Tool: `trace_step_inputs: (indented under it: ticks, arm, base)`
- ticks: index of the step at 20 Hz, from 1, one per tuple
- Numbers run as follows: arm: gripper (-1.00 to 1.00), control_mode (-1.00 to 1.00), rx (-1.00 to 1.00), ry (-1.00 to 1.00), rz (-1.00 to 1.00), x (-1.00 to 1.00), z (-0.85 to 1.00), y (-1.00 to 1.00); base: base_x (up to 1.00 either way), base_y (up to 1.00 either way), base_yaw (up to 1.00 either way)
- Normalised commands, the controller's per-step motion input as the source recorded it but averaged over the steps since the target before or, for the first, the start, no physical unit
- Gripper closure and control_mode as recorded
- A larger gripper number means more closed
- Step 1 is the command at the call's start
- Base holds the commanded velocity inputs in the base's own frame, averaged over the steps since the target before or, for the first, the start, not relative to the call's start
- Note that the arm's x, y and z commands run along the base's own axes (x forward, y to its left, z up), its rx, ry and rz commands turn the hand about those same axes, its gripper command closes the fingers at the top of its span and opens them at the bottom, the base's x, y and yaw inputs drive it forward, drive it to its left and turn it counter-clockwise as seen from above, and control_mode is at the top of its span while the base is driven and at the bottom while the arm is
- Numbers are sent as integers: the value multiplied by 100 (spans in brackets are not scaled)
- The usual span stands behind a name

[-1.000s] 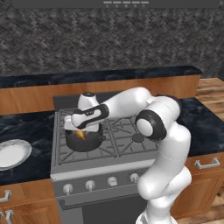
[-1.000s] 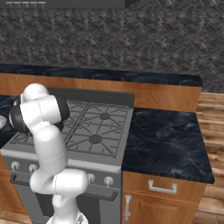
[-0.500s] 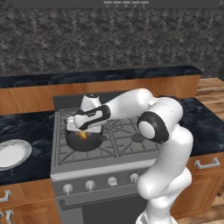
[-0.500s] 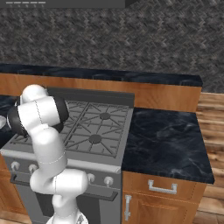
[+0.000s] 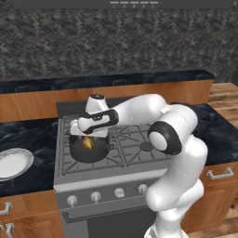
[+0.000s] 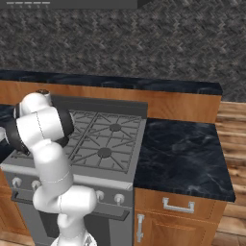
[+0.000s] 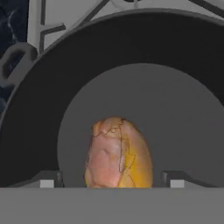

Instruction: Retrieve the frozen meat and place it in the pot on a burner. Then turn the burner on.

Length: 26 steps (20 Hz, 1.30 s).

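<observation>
The frozen meat [image 7: 118, 153], a glossy orange-brown chunk, lies on the floor of the dark grey pot [image 7: 144, 48]. My gripper [image 7: 111, 179] hangs low over it, open, with a gap between each fingertip and the meat. In the left base view the pot [image 5: 95, 154] stands on the stove's front left grate, and the meat [image 5: 87, 142] shows as an orange spot inside it just under my gripper [image 5: 88, 136]. The burner under the pot is hidden by it.
A white plate [image 5: 11, 162] sits on the dark counter left of the silver stove [image 5: 135, 172]. Silver knobs [image 5: 95, 196] line the stove front. An uncovered burner [image 5: 146, 145] lies to the right of the pot. Wooden cabinets [image 6: 178, 216] run under the right counter.
The jaws have spread apart and let go of the meat, which now rests in the pot. The hand has barely moved.
</observation>
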Motion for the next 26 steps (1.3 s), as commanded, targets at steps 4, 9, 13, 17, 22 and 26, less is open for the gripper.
trace_step_inputs:
  ticks: [4, 9, 13, 17, 22, 26]
  arm:
    - [-100, -100, 0, 0, 0, 0, 48, 0]
    - [-100, -100, 0, 0, 0, -2, 43, 0]
    - [-100, -100, 0, -2, 0, -27, 72, -13]
    - [-100, -100, 0, -14, 0, -70, 59, -13]
    - [-100, -100, 0, -19, 0, -94, 26, -3]
    - [-100, -100, 0, -18, 0, -99, 0, 0]
  base:
    - [0, 0, 0]
    - [0, 0, 0]
    - [0, 0, 0]
    - [0, 0, 0]
    - [0, 0, 0]
    - [0, 0, 0]
